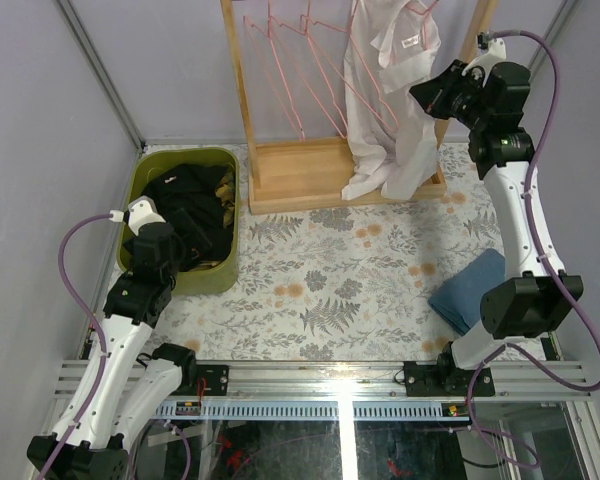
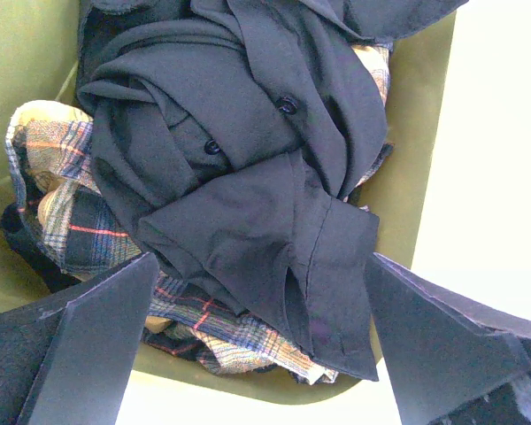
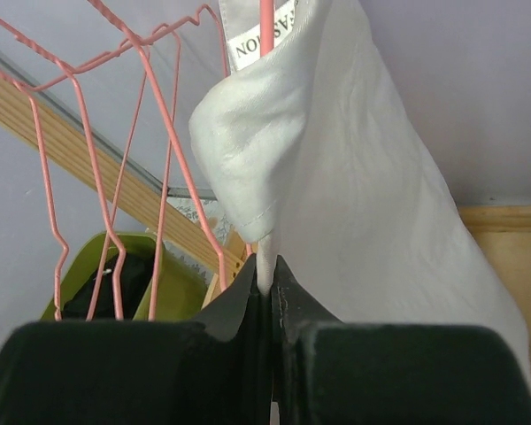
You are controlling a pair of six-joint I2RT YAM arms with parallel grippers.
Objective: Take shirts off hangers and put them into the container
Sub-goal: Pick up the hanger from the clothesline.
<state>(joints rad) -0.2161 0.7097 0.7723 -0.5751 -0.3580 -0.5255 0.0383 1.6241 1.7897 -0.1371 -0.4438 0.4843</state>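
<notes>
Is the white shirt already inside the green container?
No, the white shirt hangs at the wooden rack, the right gripper shut on its fabric.

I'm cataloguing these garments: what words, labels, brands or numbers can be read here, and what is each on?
"NOI", upside down, on the neck tag of the white shirt; further letters are crossed by the hanger and cut off, possibly "FASHION".
Same tag in the top view: too small to read.
No other text is visible.
</notes>
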